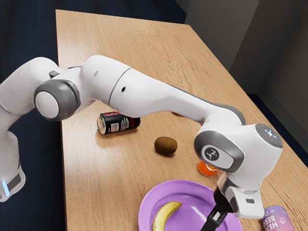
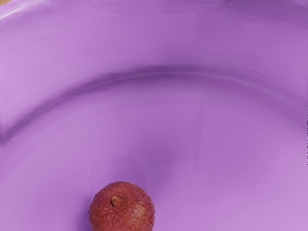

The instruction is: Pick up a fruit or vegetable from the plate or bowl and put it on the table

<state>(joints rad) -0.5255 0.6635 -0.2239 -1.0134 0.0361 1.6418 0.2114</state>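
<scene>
- Dark blue floor (image 1: 26, 43) and grey walls (image 1: 219, 29) surround a light wooden desk (image 1: 120, 36) with visible grain.
- On the desk, a black can (image 1: 118, 123) lies on its side, its bare metal end toward the exterior view's left; its red and white print is too small to read.
- Toward the exterior view's lower right is a purple and pink can (image 1: 276, 220); its pale lettering is turned upside down and only partly readable, with "BER" among the letters.
- An orange item (image 1: 207, 168) sits partly behind the arm (image 1: 159, 96), whose joint cover bears a round dark emblem (image 1: 211, 153).
- A purple plate (image 1: 146, 202) holds a yellow banana (image 1: 166, 215) and a round, rough-skinned red fruit (image 2: 121, 209).
- The banana is curved, its long axis slanting from the exterior view's lower edge up toward that view's right.
- The red fruit rests on the plate's inner floor, its small stem nub facing the wrist camera; it has no clear long axis.
- A brown kiwi (image 1: 166, 145) lies on the desk, between the plate and the black can.
- The black gripper (image 1: 215, 217) reaches down over the plate; whether its fingers are open or closed cannot be told.
</scene>
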